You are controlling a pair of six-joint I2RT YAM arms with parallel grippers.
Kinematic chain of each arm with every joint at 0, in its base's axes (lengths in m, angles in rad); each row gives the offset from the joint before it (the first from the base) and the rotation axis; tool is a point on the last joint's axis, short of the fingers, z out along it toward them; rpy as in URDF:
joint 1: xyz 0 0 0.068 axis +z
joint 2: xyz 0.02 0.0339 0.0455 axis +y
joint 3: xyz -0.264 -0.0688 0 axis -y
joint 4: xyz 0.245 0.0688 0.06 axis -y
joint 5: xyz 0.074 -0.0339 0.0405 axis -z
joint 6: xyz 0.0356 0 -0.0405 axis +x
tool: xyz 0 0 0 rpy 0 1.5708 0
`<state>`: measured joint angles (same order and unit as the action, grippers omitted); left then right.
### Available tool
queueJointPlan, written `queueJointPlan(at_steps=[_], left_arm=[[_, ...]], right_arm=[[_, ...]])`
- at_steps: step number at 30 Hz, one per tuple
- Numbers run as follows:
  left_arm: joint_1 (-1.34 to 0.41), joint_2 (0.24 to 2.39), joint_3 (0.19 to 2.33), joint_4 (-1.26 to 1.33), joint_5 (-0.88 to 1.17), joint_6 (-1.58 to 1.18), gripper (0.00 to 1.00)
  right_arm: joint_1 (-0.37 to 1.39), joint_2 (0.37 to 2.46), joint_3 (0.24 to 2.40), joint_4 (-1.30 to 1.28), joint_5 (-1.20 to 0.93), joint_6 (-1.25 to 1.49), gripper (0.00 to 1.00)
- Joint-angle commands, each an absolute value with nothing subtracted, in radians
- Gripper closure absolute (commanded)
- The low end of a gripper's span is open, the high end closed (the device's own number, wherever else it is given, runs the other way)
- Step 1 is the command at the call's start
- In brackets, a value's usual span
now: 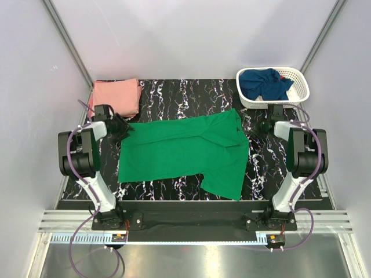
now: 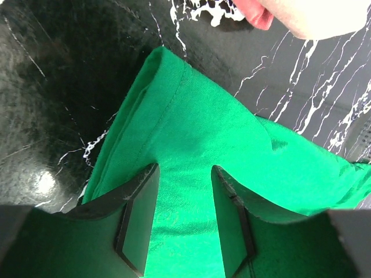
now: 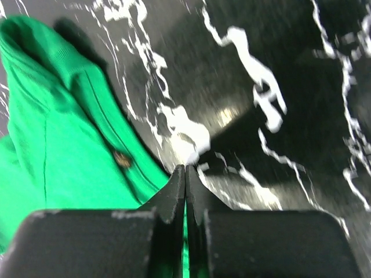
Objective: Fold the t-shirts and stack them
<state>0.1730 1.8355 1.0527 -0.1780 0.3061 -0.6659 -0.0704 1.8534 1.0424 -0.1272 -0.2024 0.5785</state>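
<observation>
While scanning from the far left corner of the black marbled table, spot the folded salmon t-shirt, then the left gripper down on the left end of the green t-shirt, spread lengthwise across the middle, then the right gripper at its right end, and last the white basket at the far right with the navy t-shirt bundled inside. Looks like the set-up for folding the green one. To do it well: close both pairs of jaws on the cloth edge before any lift, raise both ends together and level, keep the fabric taut between the arms, carry it over with edges matched, and mind the flap reaching lower at the near right. Now the close-ups. Left wrist view: fingers standing apart, green fabric running beneath and between, nothing squeezed yet. Impossible to judge from overhead, with that gripper just a dark lump there. Right wrist view: fingers pressed tight together, a sliver of green showing through the seam, but nothing pinched, the shirt's edge just beside them; again unreadable from above. Only from overhead, though, the full layout: both ends, the salmon one, the basket.
</observation>
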Motion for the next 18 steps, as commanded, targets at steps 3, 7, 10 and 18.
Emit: queueJointPlan(at_steps=[3, 7, 10, 18], left_arm=[[0.187, 1.839, 1.086, -0.224, 0.285, -0.632, 0.52], [0.187, 1.845, 1.091, -0.225, 0.294, -0.627, 0.51], [0.187, 1.85, 1.088, -0.221, 0.299, -0.626, 0.51], [0.187, 1.853, 1.091, -0.215, 0.308, -0.63, 0.51]], right_arm=[[-0.069, 1.825, 1.127, -0.12, -0.284, 0.543, 1.0], [-0.066, 1.923, 1.205, -0.08, -0.452, 0.548, 1.0], [-0.058, 1.986, 1.255, -0.09, -0.468, 0.555, 1.0], [-0.043, 2.075, 1.304, -0.106, -0.48, 0.572, 1.0]])
